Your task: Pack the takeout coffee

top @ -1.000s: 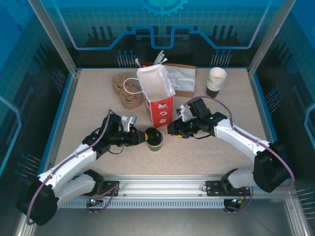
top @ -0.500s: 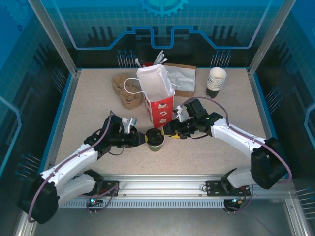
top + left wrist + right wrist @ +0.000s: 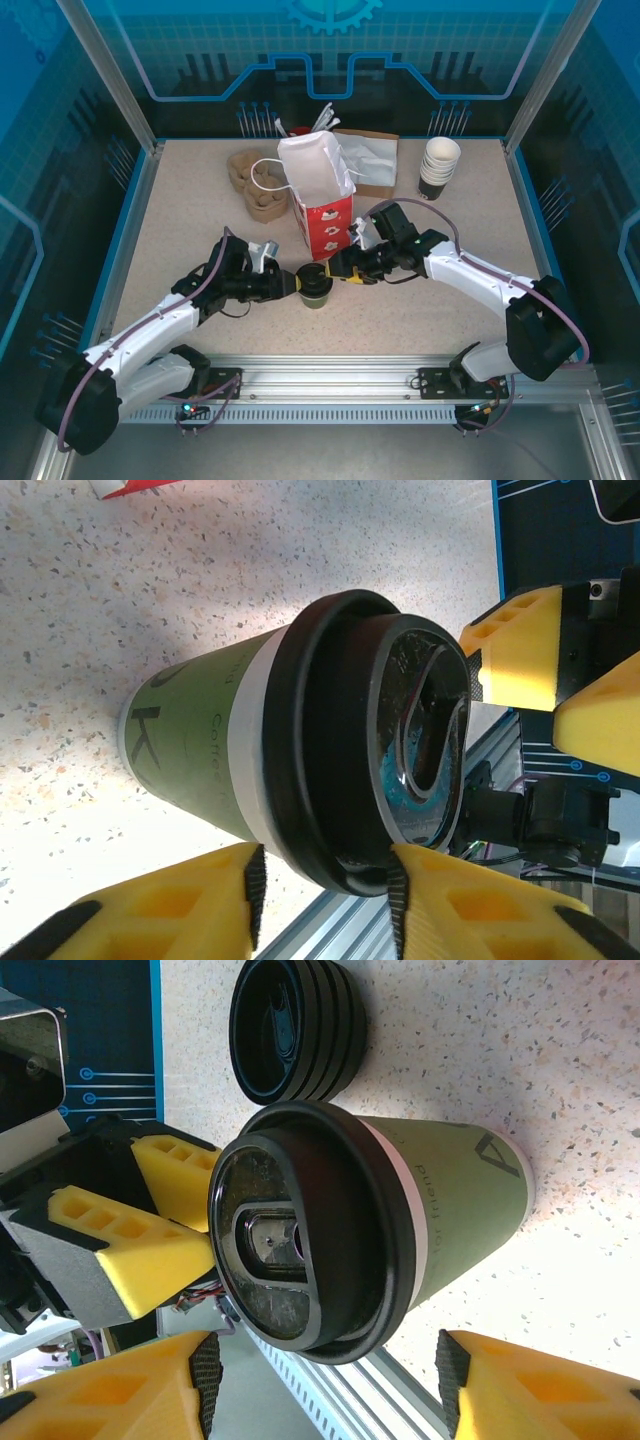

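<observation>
Speckled tabletop (image 3: 190, 200) | left gripper (image 3: 288, 285) part-open, right gripper (image 3: 338, 277) wider | flanking takeout coffee (image 3: 314, 285)

White arm shells (image 3: 150, 330), black joints (image 3: 545, 335), purple cables (image 3: 223, 231), yellow jaws

We find the takeout coffee (image 3: 314, 286) standing upright on the speckled table (image 3: 180, 200), toward its near side and just in front of the red-and-white paper bag (image 3: 325, 225). It is a small disposable cup with dark olive-green sides, dark lettering and a thin white band below the rim. A glossy black round lid is pressed on top, and the cup is much smaller than the bag.
</observation>
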